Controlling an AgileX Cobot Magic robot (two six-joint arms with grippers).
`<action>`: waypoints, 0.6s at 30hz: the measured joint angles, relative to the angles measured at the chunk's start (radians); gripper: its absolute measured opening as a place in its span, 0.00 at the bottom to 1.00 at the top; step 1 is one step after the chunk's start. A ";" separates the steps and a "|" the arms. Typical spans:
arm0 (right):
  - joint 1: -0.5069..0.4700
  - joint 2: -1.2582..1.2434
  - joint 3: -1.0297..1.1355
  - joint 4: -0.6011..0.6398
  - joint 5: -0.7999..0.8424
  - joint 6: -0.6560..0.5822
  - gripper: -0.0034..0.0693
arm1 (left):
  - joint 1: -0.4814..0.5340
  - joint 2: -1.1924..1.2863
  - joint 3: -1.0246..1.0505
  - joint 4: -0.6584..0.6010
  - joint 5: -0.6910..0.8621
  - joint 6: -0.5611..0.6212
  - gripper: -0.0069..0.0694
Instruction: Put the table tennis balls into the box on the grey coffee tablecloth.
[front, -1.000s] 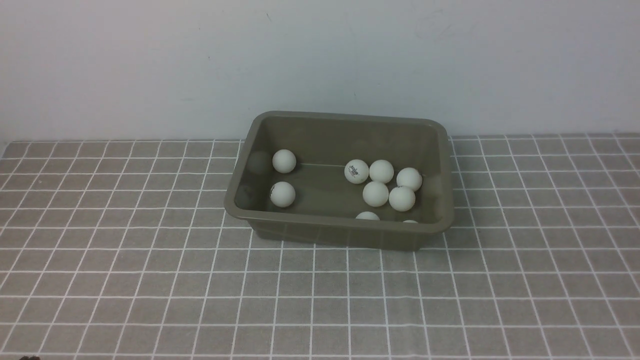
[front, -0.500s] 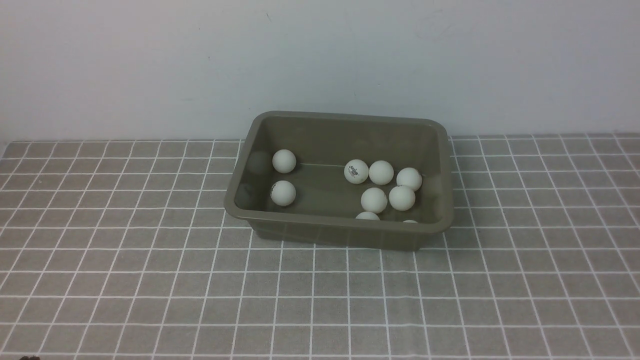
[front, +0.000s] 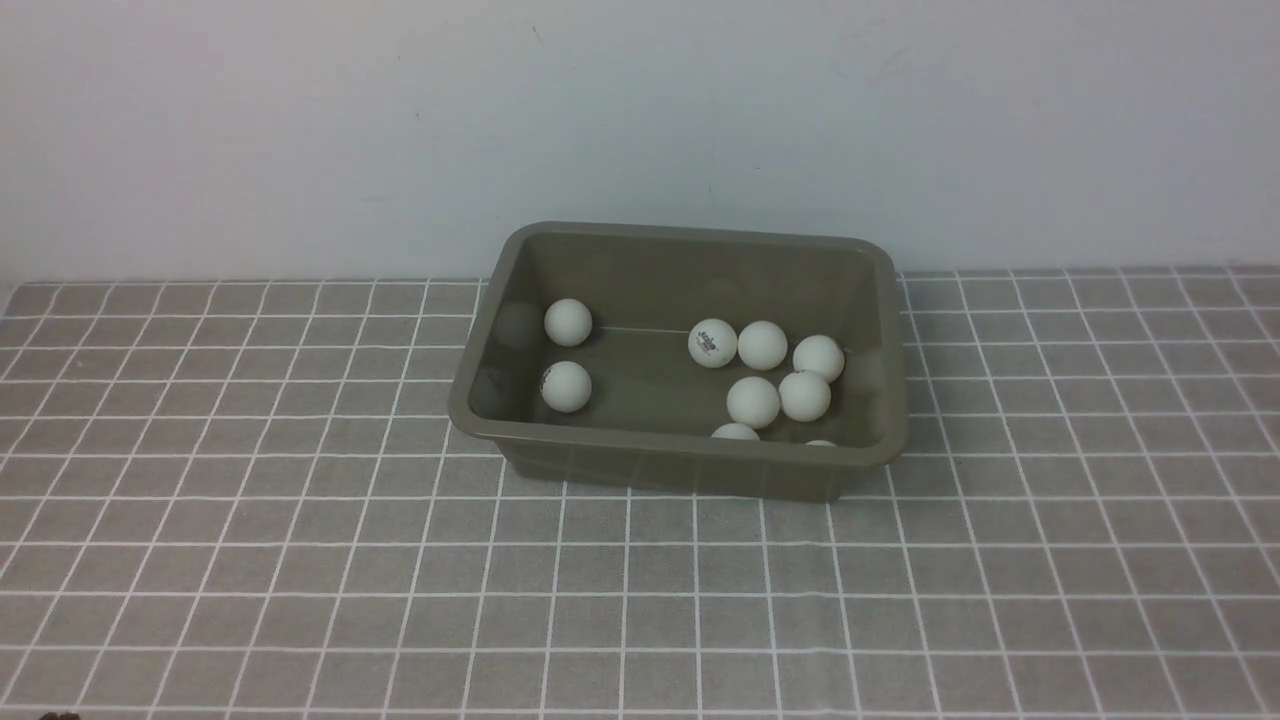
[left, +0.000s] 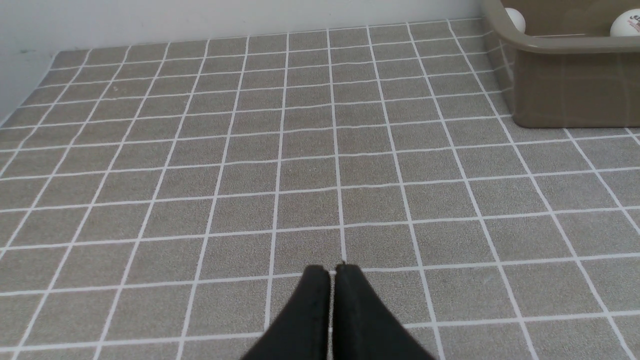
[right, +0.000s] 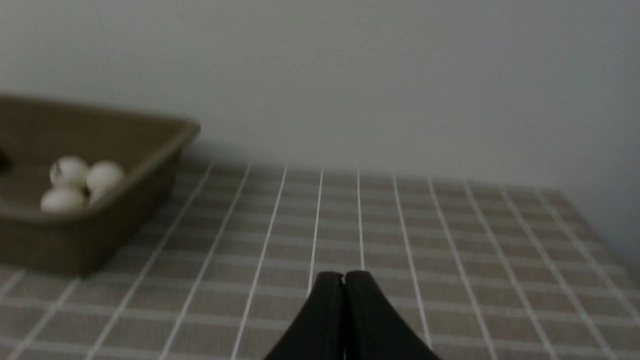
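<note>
- Inside the box (front: 676, 465), toward the far middle of the tablecloth (front: 300, 560), lie all the balls (front: 752, 402) that can be seen: two near the box's left wall, a cluster of five toward its right, and two more peeking over the near rim. That makes nine, and none shows on the cloth in any view.
- The left gripper (left: 332, 272) hovers low over bare cloth, well apart from the box, with its jaws pressed together and nothing between them.
- The right gripper (right: 343, 276) is likewise pinched closed and empty, well above the cloth on the box's right side; that view is soft, but the box (right: 90, 235) and a few balls (right: 70, 171) inside it can be made out.
- Judging by this, the loading looks finished, and the step in hand is a check and a clean retreat.
- To do it well, look over the cloth on both sides for any stray ball, since the near rim hides part of the floor of the box.
- Keep both arms well away from the box wall; a knock could slide the light tub or set the balls rolling.
- If a stray ball does turn up, I would open the jaws only just wider than the ball and close gently, as a smooth hollow ball squirts away easily.
</note>
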 joint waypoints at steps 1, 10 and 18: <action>0.000 0.000 0.019 0.000 0.010 0.000 0.03 | 0.000 0.000 0.000 0.000 0.000 0.000 0.08; 0.000 0.000 0.041 0.000 0.029 0.001 0.03 | 0.000 0.000 0.000 -0.001 -0.001 0.000 0.08; 0.000 0.000 0.041 0.000 0.029 0.001 0.03 | 0.000 0.000 0.000 -0.001 -0.001 0.000 0.08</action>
